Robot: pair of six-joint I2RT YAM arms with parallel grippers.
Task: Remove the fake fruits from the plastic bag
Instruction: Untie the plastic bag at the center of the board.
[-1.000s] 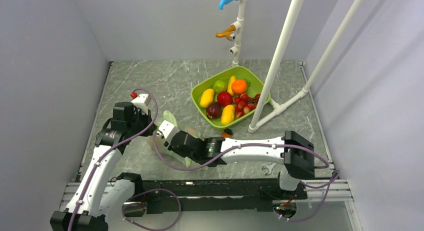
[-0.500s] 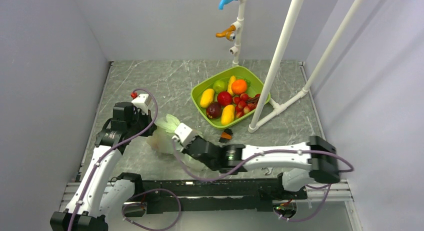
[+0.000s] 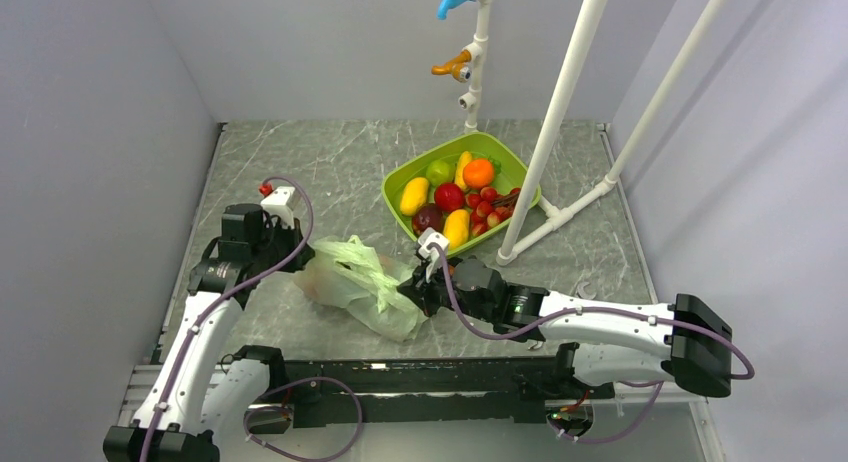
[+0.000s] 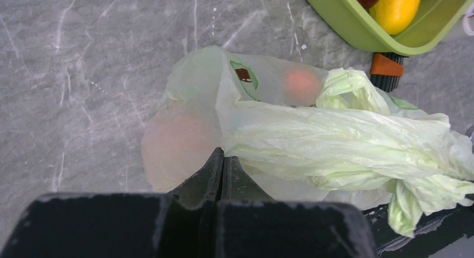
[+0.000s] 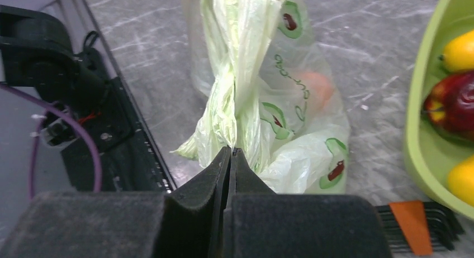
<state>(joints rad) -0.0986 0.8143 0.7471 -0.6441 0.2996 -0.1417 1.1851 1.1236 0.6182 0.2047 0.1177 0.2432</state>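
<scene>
Counter first: grey marble, w/ bare room L of the green tray. The plastic bag lies on it btwn my 2 arms, near the tray but not touching. Its film is drawn into a wrinkly rope across the top.

My left tool is pressed together, pinching film at the bag's L end. My right tool is likewise closed on the bunched strip at the R end.

Fake fruits: at least 2 orange-pink lumps show thru the film. All are inside, none out yet. Can't tell where the mouth lies.

To do this step well, imo:
- 1 tool anchors the closed end low on the counter.
- The other lifts its pinch so the fruits roll toward the opening.
- Go slow, since thin film could tear or slip.
- If the mouth is bunched shut, regrip 1 layer only & spread it before tipping.
- Tip onto bare counter, away from the tray rim.
</scene>
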